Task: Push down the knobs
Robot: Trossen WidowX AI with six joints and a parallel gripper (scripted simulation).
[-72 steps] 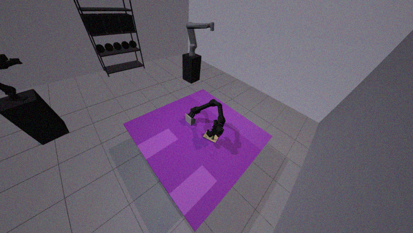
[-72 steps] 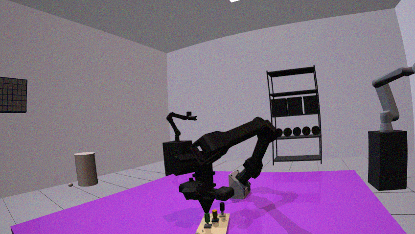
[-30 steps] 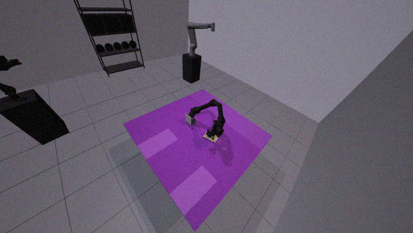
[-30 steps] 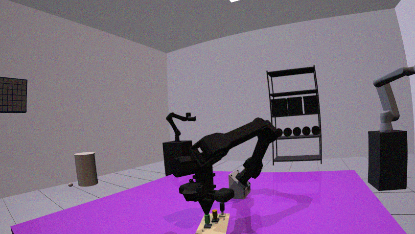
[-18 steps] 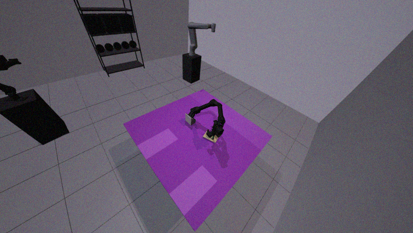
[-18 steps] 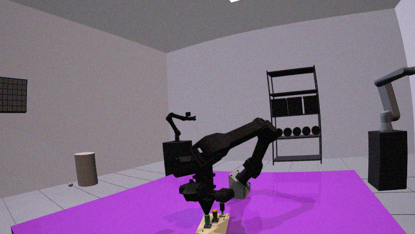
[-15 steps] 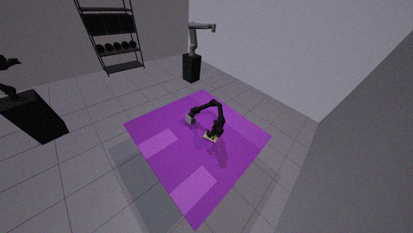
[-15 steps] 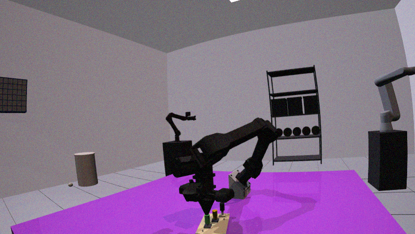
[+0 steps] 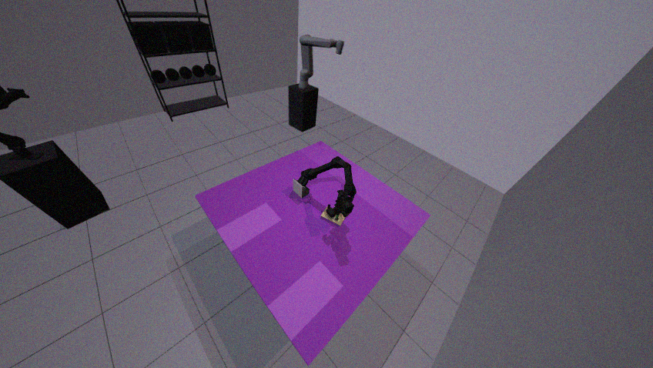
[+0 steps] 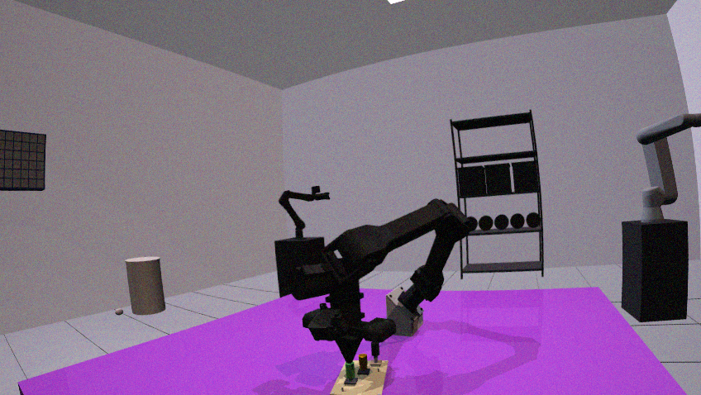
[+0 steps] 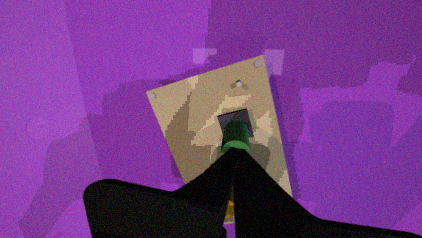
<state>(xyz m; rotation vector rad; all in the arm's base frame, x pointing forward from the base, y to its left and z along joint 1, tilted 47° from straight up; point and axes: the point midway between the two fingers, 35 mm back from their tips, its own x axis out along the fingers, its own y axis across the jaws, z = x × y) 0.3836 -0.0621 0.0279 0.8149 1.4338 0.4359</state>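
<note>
The circuit board (image 9: 338, 222) (image 10: 373, 381) (image 11: 172, 112) is a tan plate on the table. My gripper (image 10: 349, 362) (image 11: 236, 155) is shut with nothing between its fingers. It points down with its tips at the top of the green knob (image 10: 350, 371) (image 11: 235, 133), apparently touching it. The green knob stands upright, its lower end close to its dark potentiometer; no clear gap shows. An orange knob (image 10: 363, 362) (image 11: 230, 208) stands low on the middle potentiometer. A black knob (image 10: 375, 349) stands higher, with pale shaft showing below it; my fingers hide it in the wrist view.
The purple table top (image 9: 283, 242) (image 10: 196, 365) (image 11: 350, 165) surrounds the board. The arm's base (image 9: 299, 188) (image 10: 403, 314) stands behind the board in the exterior view. A shelf rack (image 9: 194, 55) (image 10: 500, 229) and other arms on pedestals stand away from the table.
</note>
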